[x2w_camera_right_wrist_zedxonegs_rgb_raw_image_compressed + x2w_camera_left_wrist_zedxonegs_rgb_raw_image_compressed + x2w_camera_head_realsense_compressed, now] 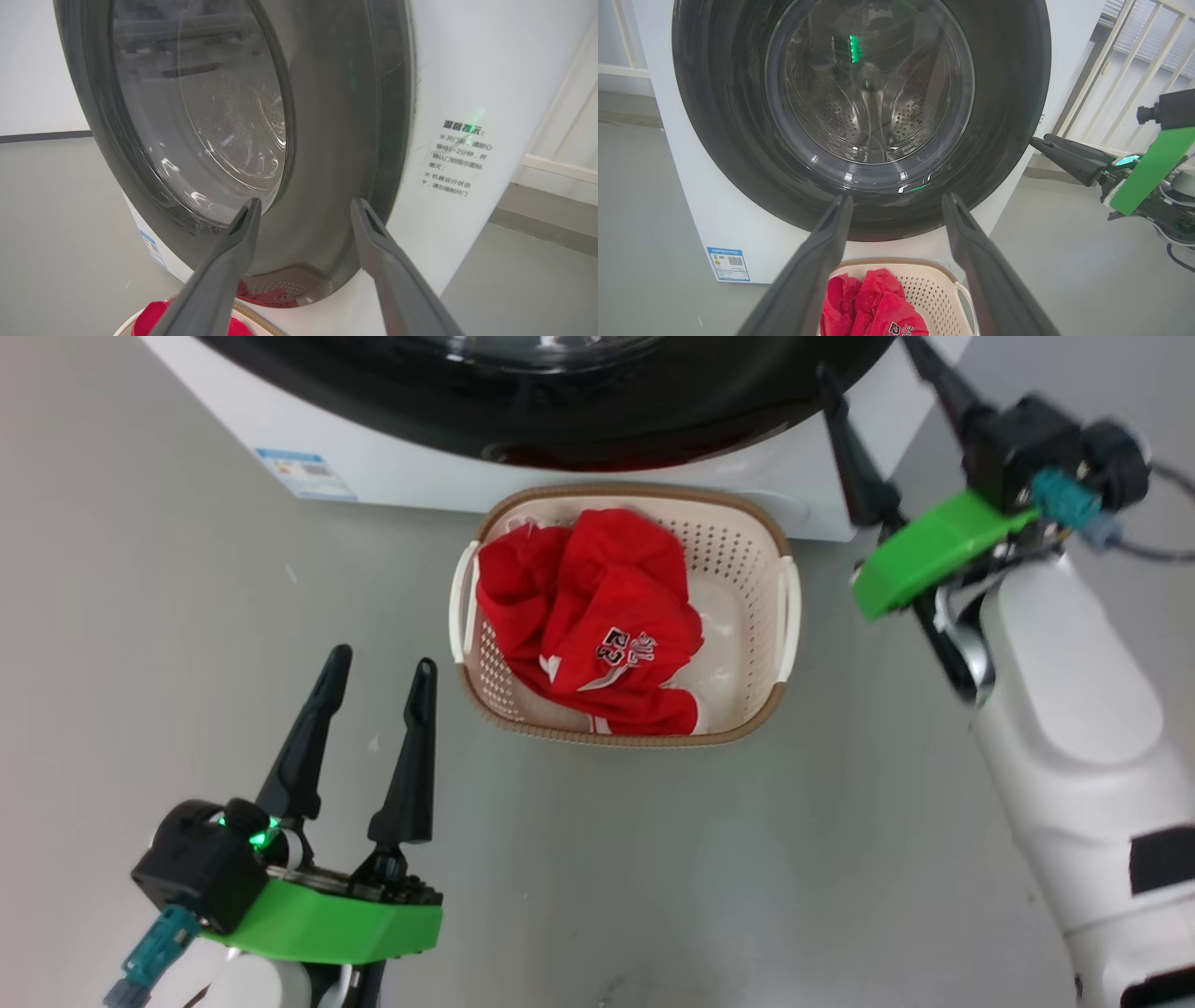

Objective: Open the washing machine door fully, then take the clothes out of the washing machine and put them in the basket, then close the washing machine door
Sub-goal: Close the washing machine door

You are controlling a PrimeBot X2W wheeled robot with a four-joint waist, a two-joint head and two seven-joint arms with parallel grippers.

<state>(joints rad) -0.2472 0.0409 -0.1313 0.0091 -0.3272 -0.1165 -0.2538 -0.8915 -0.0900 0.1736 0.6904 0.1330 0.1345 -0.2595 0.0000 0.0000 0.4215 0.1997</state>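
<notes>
Two grippers show, each with its two dark fingers spread and nothing between them. The left gripper (383, 659) hangs over the grey floor (653, 859), just left of the basket (738, 551). The right gripper (866, 355) points at the right side of the washing machine door (1008, 116); whether it touches the black rim cannot be told. That one door lies flat against the washing machine (420, 457). One red garment, the clothes (597, 607), lies crumpled in the single basket, which stands just below the door. One blue-and-white label (305, 473) sits at the machine's lower corner.
</notes>
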